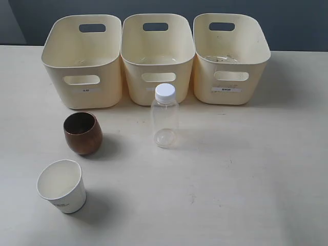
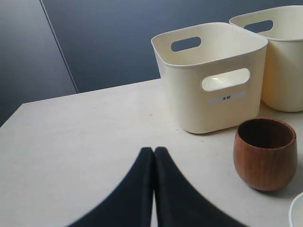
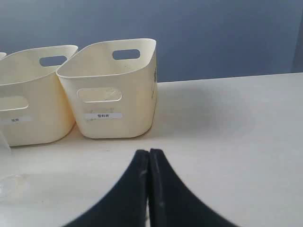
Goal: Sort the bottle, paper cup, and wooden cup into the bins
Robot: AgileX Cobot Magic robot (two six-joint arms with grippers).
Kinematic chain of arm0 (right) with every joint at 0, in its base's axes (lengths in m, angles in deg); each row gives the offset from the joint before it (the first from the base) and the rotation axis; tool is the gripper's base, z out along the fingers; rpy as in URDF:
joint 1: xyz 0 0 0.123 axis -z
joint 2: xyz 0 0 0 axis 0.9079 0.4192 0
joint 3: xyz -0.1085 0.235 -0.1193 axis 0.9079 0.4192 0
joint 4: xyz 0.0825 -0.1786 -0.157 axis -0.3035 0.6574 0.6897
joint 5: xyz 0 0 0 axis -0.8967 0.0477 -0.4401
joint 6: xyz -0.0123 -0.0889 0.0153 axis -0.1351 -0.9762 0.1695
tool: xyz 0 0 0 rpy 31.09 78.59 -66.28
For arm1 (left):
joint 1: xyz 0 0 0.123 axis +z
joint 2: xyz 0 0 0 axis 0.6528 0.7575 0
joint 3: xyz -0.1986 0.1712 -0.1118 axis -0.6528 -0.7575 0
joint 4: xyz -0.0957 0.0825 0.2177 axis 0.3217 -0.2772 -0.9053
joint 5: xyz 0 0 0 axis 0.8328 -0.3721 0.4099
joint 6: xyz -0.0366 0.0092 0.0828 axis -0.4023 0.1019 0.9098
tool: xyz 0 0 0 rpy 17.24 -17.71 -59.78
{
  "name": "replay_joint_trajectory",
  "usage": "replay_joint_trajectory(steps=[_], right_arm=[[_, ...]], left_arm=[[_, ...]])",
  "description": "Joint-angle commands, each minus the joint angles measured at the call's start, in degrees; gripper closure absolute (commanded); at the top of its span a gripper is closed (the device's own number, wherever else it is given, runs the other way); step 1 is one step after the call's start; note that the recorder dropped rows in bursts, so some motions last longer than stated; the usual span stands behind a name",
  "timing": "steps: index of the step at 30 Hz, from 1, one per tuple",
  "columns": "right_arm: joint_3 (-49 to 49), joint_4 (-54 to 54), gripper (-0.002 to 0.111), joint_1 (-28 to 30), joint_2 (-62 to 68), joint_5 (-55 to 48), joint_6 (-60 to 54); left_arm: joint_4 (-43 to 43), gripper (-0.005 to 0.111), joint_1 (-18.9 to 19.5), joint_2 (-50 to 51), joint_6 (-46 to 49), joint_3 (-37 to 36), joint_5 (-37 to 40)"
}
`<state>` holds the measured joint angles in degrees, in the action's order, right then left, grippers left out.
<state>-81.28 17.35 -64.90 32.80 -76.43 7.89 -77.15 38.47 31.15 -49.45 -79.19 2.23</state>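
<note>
Along the far edge of the pale tabletop (image 1: 246, 169) stand three cream bins in a row, close beside one another: the left bin (image 1: 82, 61), the middle bin (image 1: 158, 59) and the right bin (image 1: 231, 57), each with an oval handle cutout and a small label on its front. Just in front of the middle bin the clear bottle (image 1: 164, 117) stands upright with its white cap on. To its left, in front of the left bin, sits the wooden cup (image 1: 82, 133), upright and mouth up. Nearer the camera and a little further left stands the paper cup (image 1: 61, 185), also upright, with dark print near its base; it is near the wooden cup but not touching it. All three things are on the tabletop, outside the bins. Neither arm shows in the exterior view. In the left wrist view the left hand (image 2: 153, 150) has its dark fingers pressed together, gripping nothing, with the wooden cup off to one side. In the right wrist view the right hand (image 3: 148, 152) is likewise closed and empty, facing the right bin.
</note>
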Motion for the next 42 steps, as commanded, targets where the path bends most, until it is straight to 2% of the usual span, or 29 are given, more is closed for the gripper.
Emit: replay_joint_trajectory(steps=[1,17,19,21,22,25,34,42], right_arm=[[0.1,0.3,0.109,0.3,-0.3,0.1,-0.1],[0.1,0.1,0.109,0.3,-0.3,0.9,-0.1],[0.1,0.1,0.109,0.3,-0.3,4.9,-0.1],[0.1,-3.5,0.109,0.3,-0.3,9.9,-0.1],[0.1,-10.9,0.109,0.3,-0.3,11.0,0.7],[0.1,-21.1,0.109,0.3,-0.3,11.1,0.7],[0.1,-25.4,0.109,0.3,-0.3,15.0,0.7],[0.1,-28.4,0.109,0.3,-0.3,5.3,0.7]], left_arm=[[0.0,0.107,-0.2,-0.3,-0.1,-0.1,0.0],[0.0,0.107,-0.2,-0.3,-0.1,-0.1,0.0],[0.0,0.107,-0.2,-0.3,-0.1,-0.1,0.0],[0.0,0.107,-0.2,-0.3,-0.1,-0.1,0.0],[0.0,0.107,-0.2,-0.3,-0.1,-0.1,0.0],[0.0,0.107,-0.2,-0.3,-0.1,-0.1,0.0],[0.0,0.107,-0.2,-0.3,-0.1,-0.1,0.0],[0.0,0.107,-0.2,-0.3,-0.1,-0.1,0.0]])
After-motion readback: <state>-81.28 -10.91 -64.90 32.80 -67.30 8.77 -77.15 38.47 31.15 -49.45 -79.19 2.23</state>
